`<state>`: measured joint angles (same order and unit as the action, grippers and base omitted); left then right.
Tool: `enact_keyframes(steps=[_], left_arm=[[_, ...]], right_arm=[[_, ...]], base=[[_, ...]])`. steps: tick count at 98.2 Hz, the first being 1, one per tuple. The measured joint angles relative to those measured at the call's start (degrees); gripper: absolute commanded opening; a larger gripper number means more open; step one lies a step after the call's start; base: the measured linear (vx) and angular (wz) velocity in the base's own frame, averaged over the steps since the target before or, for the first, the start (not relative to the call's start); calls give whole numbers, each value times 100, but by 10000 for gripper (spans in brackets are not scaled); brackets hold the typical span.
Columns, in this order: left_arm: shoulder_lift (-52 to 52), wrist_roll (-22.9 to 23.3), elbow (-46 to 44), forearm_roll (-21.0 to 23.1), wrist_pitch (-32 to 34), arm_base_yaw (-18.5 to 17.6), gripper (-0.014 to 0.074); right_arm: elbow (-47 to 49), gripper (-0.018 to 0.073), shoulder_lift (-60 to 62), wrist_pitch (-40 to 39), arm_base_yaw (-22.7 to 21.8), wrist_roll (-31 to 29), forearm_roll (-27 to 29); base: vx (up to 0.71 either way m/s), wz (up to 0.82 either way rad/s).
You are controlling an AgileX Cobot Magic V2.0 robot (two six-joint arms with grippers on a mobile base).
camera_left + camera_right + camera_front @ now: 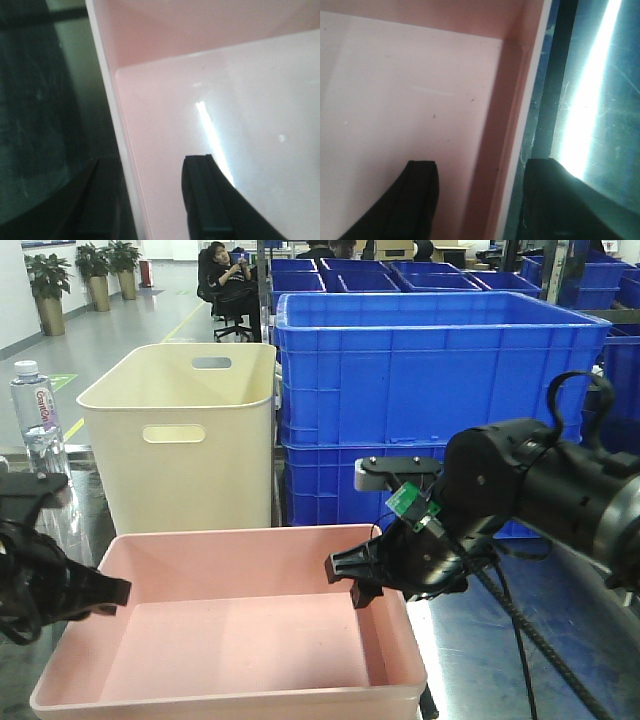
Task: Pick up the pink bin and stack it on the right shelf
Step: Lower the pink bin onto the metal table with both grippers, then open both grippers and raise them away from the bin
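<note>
The pink bin [230, 640] sits empty in the lower middle of the front view, on a dark glossy bench [560, 640], with a cream bin [180, 440] and stacked blue crates [440, 370] behind it and a water bottle [35, 410] at the far left. The left gripper [105, 592] hovers over the bin's left wall: in the left wrist view both fingertips are still above the rim, jaws open. The right gripper [352, 575] is also still above the rim at the right wall, jaws likewise open and not yet pinching. The bin looks like light, thin plastic, stiff enough along its rolled rim but likely to flex in the sloping walls, and smooth enough to slip. Pinching both side walls just under the rim, at matching points, should keep it level when lifted.
</note>
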<state>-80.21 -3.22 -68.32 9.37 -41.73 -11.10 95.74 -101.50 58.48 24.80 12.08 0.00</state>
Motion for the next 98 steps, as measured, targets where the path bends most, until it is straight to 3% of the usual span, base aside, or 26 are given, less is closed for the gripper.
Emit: enact_keyframes(steps=[10, 20, 26, 39, 40, 45, 68, 83, 98], left_arm=[[545, -14, 0, 26, 78, 0, 189], [1300, -63, 0, 19, 91, 0, -13], [1777, -165, 0, -99, 91, 0, -10], [2809, -366, 143, -462, 125, 0, -10], [3384, -409, 489, -567, 172, 0, -9], [3854, -414, 899, -582, 235, 0, -9], [5603, -421, 2911, -149, 697, 0, -8], [6195, -421, 3885, 47, 1409, 0, -8], [6214, -421, 4166, 60, 2102, 0, -8]], right_arm=[[0, 324, 364, 107, 0, -140, -132], [0, 133, 837, 318, 0, -196, -346], [0, -15, 1150, 403, 0, -227, -425], [0, -14, 1790, 459, 0, -420, -492], [-173, -13, 2210, 317, 0, -553, -498], [-572, -13, 2547, 38, 0, -667, -498], [-3843, -13, 4507, -2689, 0, -928, -444], [-6087, -11, 5439, -4607, 0, -939, -387], [-6927, -11, 5545, -5623, 0, -939, -387]], base=[[0, 0], [0, 0], [0, 0], [0, 0], [0, 0], [0, 0], [0, 0], [0, 0], [0, 0]])
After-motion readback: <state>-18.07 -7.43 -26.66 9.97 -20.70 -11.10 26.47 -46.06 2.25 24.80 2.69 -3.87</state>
